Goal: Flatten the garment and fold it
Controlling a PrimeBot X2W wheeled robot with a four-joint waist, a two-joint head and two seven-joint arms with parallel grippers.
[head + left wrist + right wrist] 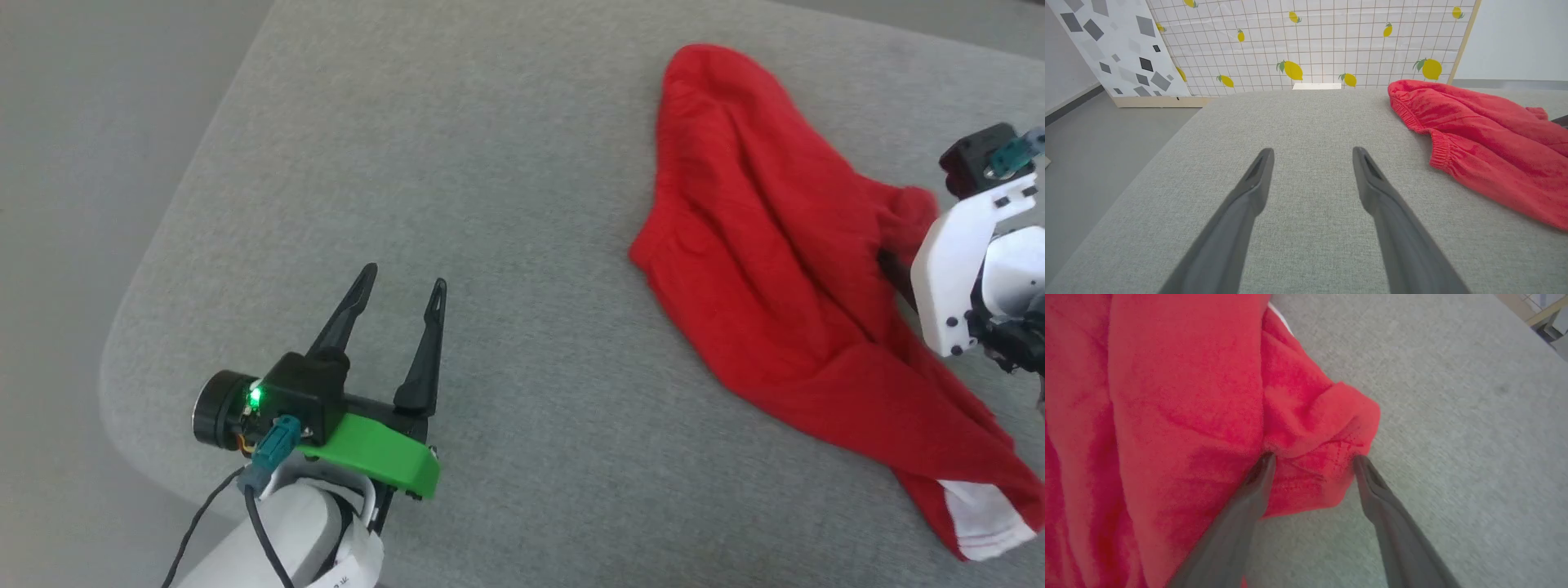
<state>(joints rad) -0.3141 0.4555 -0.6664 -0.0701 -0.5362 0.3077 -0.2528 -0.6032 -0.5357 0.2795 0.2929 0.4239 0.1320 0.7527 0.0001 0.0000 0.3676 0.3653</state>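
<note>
The garment (pixel 775 269) is bright red and lies crumpled on the right half of the grey cushion (pixel 490 204), with a white-striped leg end (pixel 980 516) at the lower right. Its gathered waistband (pixel 1439 149) faces my left gripper (pixel 406 280), which hovers open and empty over bare cushion well to the left. My right gripper (pixel 1313 458) is at the garment's right edge, open. Its two fingertips (pixel 1265 461) stand on either side of a raised fold of red fabric (pixel 1327 428). In the head view its white housing (pixel 951 269) covers most of the fingers.
The cushion's rounded corner (pixel 122 359) and left edge drop to a grey floor (pixel 73 163). Beyond the far edge stands a lemon-patterned grid panel (pixel 1310 41) beside a grey-speckled board (pixel 1106 45). Bare cushion lies between the left gripper and the garment.
</note>
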